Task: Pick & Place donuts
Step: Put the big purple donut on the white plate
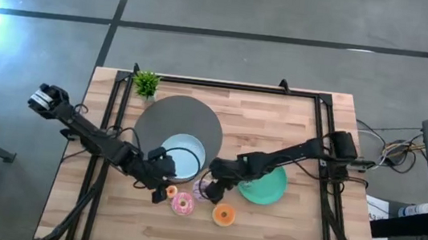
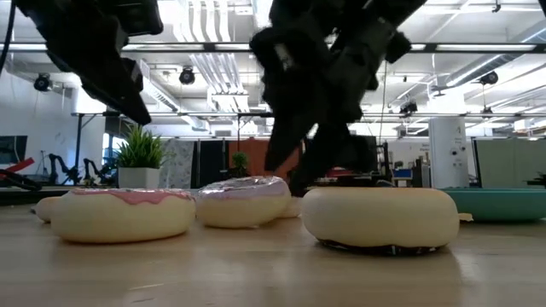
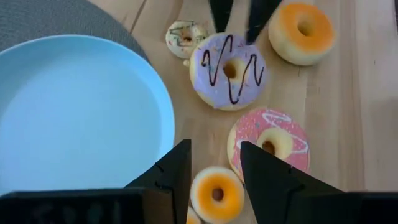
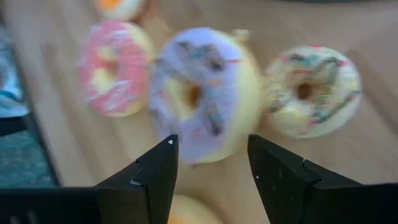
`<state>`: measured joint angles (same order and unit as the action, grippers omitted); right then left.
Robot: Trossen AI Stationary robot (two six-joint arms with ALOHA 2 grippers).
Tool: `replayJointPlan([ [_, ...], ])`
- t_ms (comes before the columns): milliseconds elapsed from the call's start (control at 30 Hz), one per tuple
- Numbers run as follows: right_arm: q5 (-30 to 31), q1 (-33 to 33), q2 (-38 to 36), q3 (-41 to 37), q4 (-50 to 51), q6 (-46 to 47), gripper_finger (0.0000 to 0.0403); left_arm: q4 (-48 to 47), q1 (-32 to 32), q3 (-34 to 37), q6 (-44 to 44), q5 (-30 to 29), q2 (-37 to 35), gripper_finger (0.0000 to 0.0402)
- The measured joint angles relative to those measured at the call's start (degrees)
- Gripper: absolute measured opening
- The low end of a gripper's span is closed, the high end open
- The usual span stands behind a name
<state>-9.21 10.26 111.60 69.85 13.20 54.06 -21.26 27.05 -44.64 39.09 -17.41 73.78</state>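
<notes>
Several toy donuts lie flat on the wooden table near its near edge: a lilac one with dark drizzle (image 3: 229,70), a pink one (image 3: 270,142), a large orange one (image 3: 301,32), a small whitish sprinkled one (image 3: 185,37) and a small orange one (image 3: 216,194). My left gripper (image 3: 214,165) is open, with its fingers well above the small orange donut (image 1: 171,190). My right gripper (image 4: 211,152) is open and hovers just above the lilac donut (image 4: 199,93), pointing down at it (image 1: 204,190). My left gripper comes slanting down from the table's left, and its open fingers (image 3: 171,174) hang well above the small orange donut. The donut lies on the table. The fingers do not touch it.
A light-blue plate (image 1: 195,146) rests on a round grey mat (image 1: 178,116) just beyond the left gripper. A green plate (image 1: 271,189) lies under the right arm. A small potted plant (image 1: 146,84) stands at the far edge. Bare wood lies toward the near corners.
</notes>
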Motion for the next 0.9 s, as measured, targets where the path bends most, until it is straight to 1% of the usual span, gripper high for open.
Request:
replayJointPlan([
  [300,-0.1,-0.1,1.8,2.1,0.0,1.7,0.0184,-2.1,3.0,0.0,3.0,-3.8,0.0,0.0112],
  [400,0.0,-0.2,3.4,2.2,-0.1,2.8,0.0174,-2.1,3.2,0.0,3.1,-5.4,0.0,0.0112],
  [467,0.1,-0.2,4.0,2.3,-0.1,3.0,0.0158,-1.9,3.2,0.0,3.2,-5.8,0.0,0.0112],
  [533,0.2,-0.1,4.3,2.4,-0.6,3.0,0.0134,-1.9,3.2,0.0,3.4,-6.1,0.0,0.0112],
  [733,0.3,-0.2,2.6,3.7,0.2,0.2,0.0031,-2.2,3.7,0.0,3.9,-6.5,0.0,0.0112],
  [767,0.3,-0.2,1.7,4.0,0.4,-0.4,0.0021,-2.2,4.0,0.0,4.4,-6.8,-0.1,0.0112],
  [833,0.4,-0.4,-0.5,4.7,0.6,-0.5,0.0016,-2.9,4.9,0.0,6.1,-7.8,-0.8,0.0112],
  [900,2.2,-0.8,-3.0,5.2,2.9,-0.6,0.0014,-3.4,6.2,0.0,7.9,-9.3,-1.9,0.0112],
])
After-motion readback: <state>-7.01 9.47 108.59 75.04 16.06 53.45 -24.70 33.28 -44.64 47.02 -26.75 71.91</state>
